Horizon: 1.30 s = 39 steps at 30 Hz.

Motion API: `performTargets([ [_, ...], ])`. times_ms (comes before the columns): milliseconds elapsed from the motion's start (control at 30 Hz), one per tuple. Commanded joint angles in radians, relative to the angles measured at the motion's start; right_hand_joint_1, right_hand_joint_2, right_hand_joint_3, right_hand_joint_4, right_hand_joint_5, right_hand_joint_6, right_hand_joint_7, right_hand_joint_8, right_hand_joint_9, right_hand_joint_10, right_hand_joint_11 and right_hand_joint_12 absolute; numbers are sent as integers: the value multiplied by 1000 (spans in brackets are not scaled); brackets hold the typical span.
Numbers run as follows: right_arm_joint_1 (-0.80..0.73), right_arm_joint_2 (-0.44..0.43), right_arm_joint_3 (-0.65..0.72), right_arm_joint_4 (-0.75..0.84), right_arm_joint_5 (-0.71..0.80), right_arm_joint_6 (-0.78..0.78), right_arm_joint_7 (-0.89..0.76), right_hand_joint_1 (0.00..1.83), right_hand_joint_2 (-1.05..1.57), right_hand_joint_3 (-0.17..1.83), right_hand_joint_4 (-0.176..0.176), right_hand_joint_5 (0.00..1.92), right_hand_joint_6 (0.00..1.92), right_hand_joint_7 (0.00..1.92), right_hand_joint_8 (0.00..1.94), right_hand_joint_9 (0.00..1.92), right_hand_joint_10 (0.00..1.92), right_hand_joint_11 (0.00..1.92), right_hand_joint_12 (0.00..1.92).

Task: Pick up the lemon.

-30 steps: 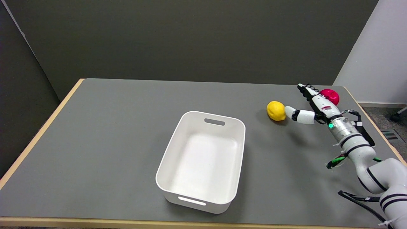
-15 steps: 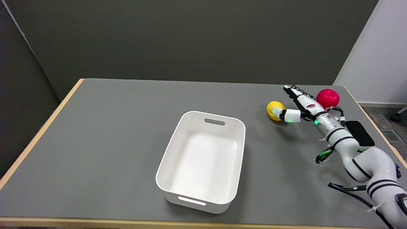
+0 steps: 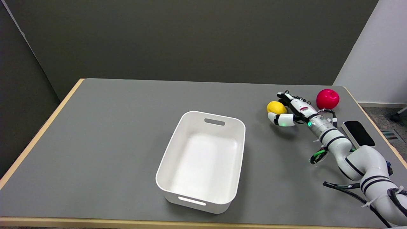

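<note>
The yellow lemon (image 3: 275, 107) lies on the grey table (image 3: 111, 127) at the far right. My right hand (image 3: 294, 110) has reached it from the right. The thumb curls along the lemon's near side, hiding its lower edge. The other fingers (image 3: 285, 96) stretch straight out past its far right side, still apart from the thumb. The lemon sits in the gap between thumb and fingers and rests on the table. Whether the fingers touch it is unclear.
A red round fruit (image 3: 327, 99) sits behind my wrist near the table's right edge. A black flat object (image 3: 358, 133) lies beside my forearm. A white bin (image 3: 210, 112) stands mid-table, left of the lemon. The table's wooden edge runs close on the right.
My right arm has slid left, uncovering the red fruit and the black object. The thumb, first touching the lemon's right side, now wraps its near side. The lemon has stayed put.
</note>
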Motion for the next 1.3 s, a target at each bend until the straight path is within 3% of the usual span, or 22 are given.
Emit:
performTargets([
  [33,25,-24,-29,-23,1,-9,-66,735,709,884,-99,153,367,367,627,366,972,137,1295],
  [133,31,-49,-16,-27,3,-65,-187,877,782,850,-131,216,464,388,981,469,1133,217,1428],
  [200,34,-57,-11,-34,3,-115,-240,1270,1136,393,-163,307,899,600,1662,609,1410,189,1771],
  [267,34,-57,-11,-35,3,-136,-245,1105,1376,30,-175,463,1661,542,1731,699,1464,115,1860],
  [300,34,-57,-11,-35,3,-147,-245,1098,1370,53,-176,467,1700,539,1743,729,1534,74,1888],
  [533,15,-56,23,4,3,-227,-238,1085,1289,257,-176,451,1749,521,1801,776,1875,35,1921],
  [1067,-80,-74,155,484,4,-503,-224,1064,1310,271,-176,421,1788,481,1861,759,1921,39,1921],
  [1167,-112,-65,120,532,4,-543,-105,1067,1304,277,-176,424,1784,482,1858,755,1921,57,1921],
  [1300,-132,-3,-38,562,3,-527,111,1071,1293,295,-176,428,1779,488,1856,777,1921,123,1921],
])
